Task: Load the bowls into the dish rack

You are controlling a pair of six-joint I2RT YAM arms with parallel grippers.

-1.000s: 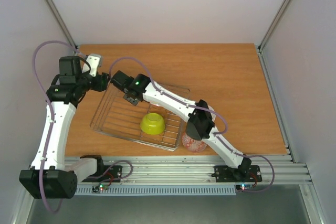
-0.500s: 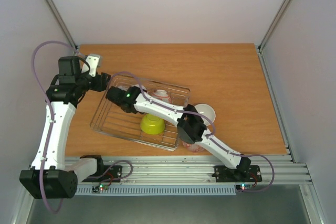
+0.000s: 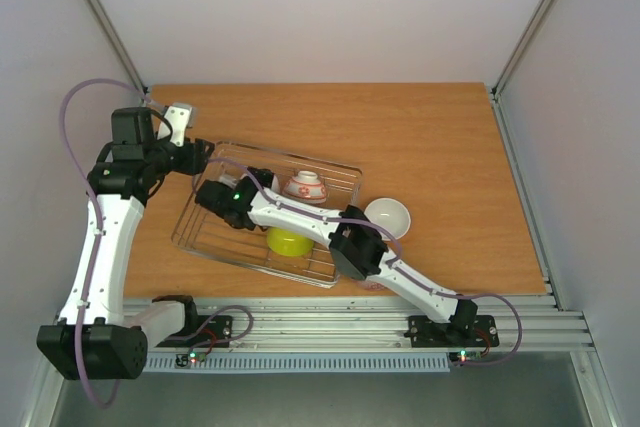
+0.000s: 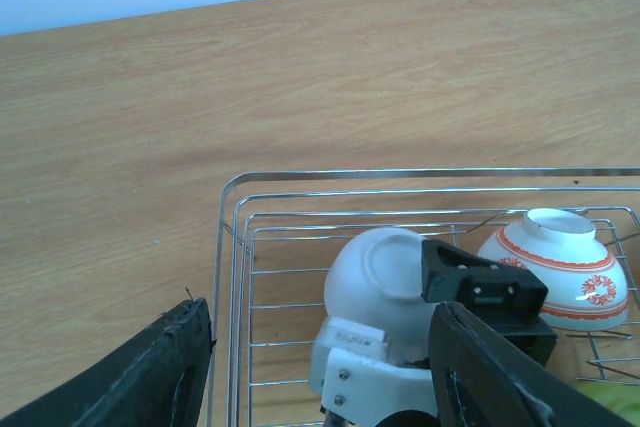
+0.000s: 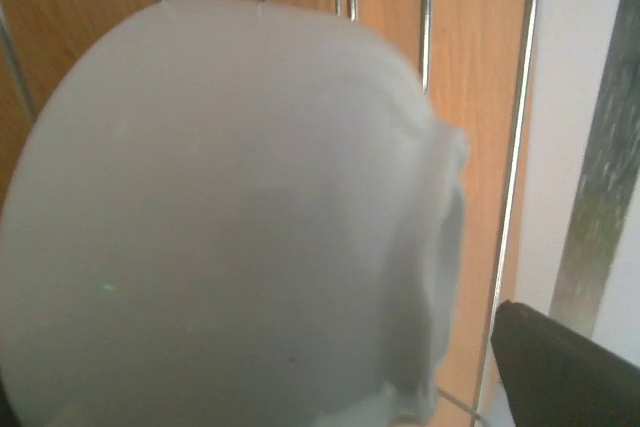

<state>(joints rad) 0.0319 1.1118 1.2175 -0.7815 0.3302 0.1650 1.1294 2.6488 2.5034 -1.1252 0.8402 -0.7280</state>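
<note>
From above, your right gripper (image 3: 215, 197) is stretched across the dish rack (image 3: 205, 229) to its far-left corner, and the bowl it is releasing is hidden under the wrist. A red-patterned white bowl (image 3: 305, 185) sits upturned on the wires with a lime green bowl (image 3: 290, 242) nearer you. A white-lined bowl (image 3: 387, 217) waits upright on the table (image 3: 430, 137) just off the rack's right end. Another bowl is mostly covered by the right forearm at the near edge. Your left gripper (image 3: 197, 155) hovers just outside that same corner.

In the left wrist view, its fingers (image 4: 150, 377) are partly open around nothing, held well above the rack. Beyond them the plain white bowl (image 4: 375, 277) is in the rack corner, foot ring tilted toward the camera, with the right claw at its rim. A rim pinch would have let you lay it mouth-down to drain.

In the right wrist view, that bowl fills the frame against the wire bars, and one finger (image 5: 560, 367) shows at lower right. I judge the claw opening to release the bowl, just after set-down. You can't tell from here whether it touches the wires.
</note>
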